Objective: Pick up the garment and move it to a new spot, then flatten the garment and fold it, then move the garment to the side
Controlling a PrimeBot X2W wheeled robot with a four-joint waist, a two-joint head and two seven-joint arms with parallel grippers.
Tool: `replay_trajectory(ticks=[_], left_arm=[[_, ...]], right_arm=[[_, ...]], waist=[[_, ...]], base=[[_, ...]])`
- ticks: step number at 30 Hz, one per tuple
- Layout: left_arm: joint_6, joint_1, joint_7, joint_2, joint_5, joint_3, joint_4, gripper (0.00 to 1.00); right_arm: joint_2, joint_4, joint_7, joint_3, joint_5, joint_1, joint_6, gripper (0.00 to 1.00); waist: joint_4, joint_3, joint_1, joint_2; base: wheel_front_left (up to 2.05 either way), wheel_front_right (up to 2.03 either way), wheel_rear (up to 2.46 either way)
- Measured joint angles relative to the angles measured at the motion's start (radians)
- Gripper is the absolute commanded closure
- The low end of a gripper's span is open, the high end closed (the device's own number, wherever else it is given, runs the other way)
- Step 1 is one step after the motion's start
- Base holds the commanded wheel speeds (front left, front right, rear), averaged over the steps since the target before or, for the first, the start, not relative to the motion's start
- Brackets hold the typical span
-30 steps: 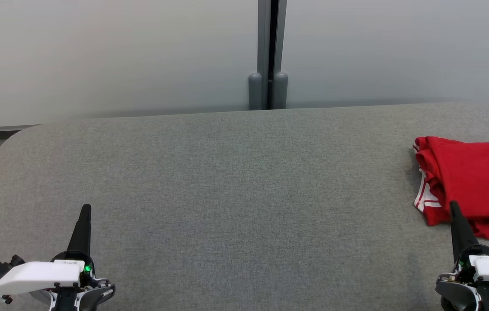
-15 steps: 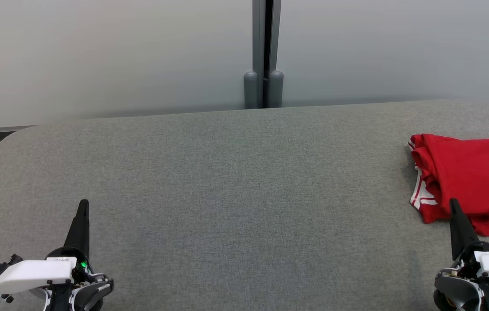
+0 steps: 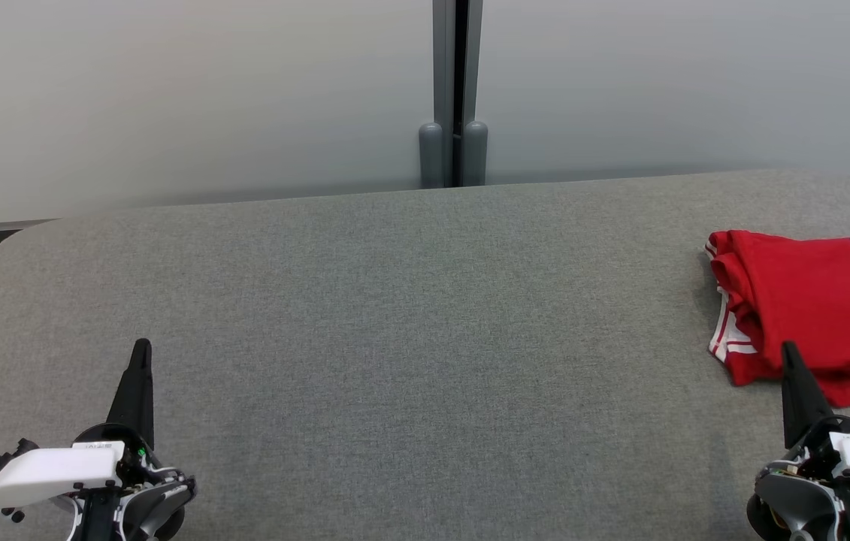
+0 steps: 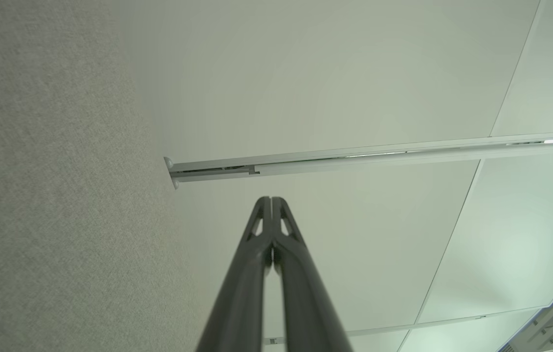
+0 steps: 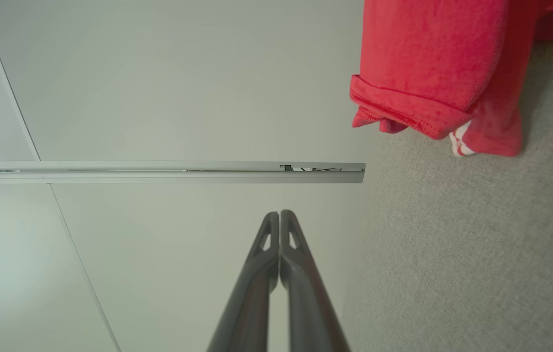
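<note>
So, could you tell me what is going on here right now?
Nothing is being handled at this moment. The red jersey lies folded near the right end of the grey fabric surface, so the folding and moving aside look done. The left gripper and right gripper are both shut and empty, low at the near corners; the right one's tip points at the jersey's near edge.

A folded red jersey (image 3: 808,300), trimmed in white and showing part of a black numeral, lies at the right end of a grey fabric-covered surface (image 3: 409,315) with rounded corners.
</note>
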Motion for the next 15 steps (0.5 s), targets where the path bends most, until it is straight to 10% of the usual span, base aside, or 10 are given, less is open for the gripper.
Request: replay_trajectory(ticks=[15], left_arm=[[0.000,0.000,0.000,0.000,0.000,0.000,0.000,1.00]], right_arm=[[0.000,0.000,0.000,0.000,0.000,0.000,0.000,1.00]], waist=[[0.000,0.000,0.0000,0.0000]], base=[[0.00,0.00,0.00]])
